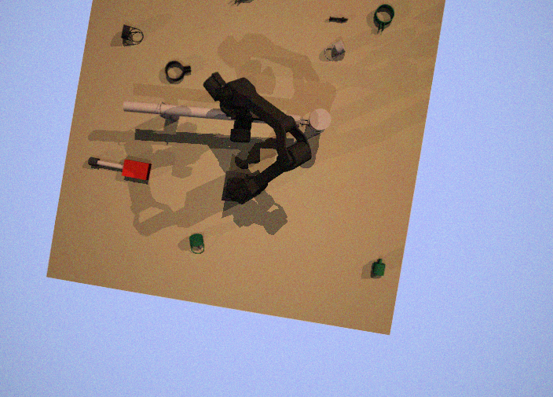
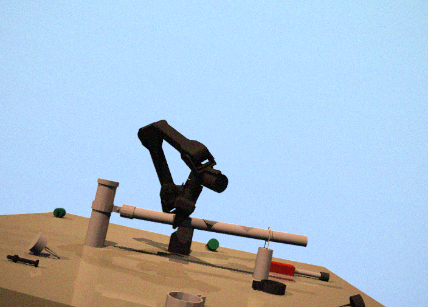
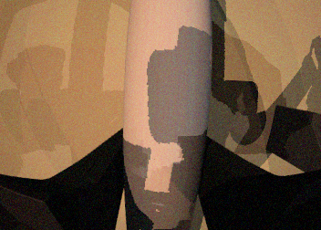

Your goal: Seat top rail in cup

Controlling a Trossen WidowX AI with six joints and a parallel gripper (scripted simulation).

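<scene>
The pale rail (image 1: 193,112) (image 2: 231,227) (image 3: 164,18) runs from the big post through the loop cap (image 2: 269,233) on the short post (image 2: 262,263). Its post-side end is at the end cup (image 2: 127,211), with no gap visible between them; how deep it sits inside is hidden. The cup hangs from the brace band (image 2: 101,205), which is around the big post (image 2: 96,230) (image 1: 320,119), a little below the post cap (image 2: 108,182). My gripper (image 2: 181,220) is shut on the rail, nearer the big post than the loop cap; in the wrist view its dark fingers press on both sides.
A red-headed mallet (image 1: 136,169) (image 2: 282,268) lies near the loop-cap end. A black band (image 1: 175,71) (image 2: 274,287) lies beside the short post. A loose pale cap (image 1: 338,48) (image 2: 38,242) and a dark bolt (image 1: 338,20) (image 2: 23,260) lie beyond the big post. Green fittings (image 1: 196,240) (image 1: 378,269) lie on the arm-base side.
</scene>
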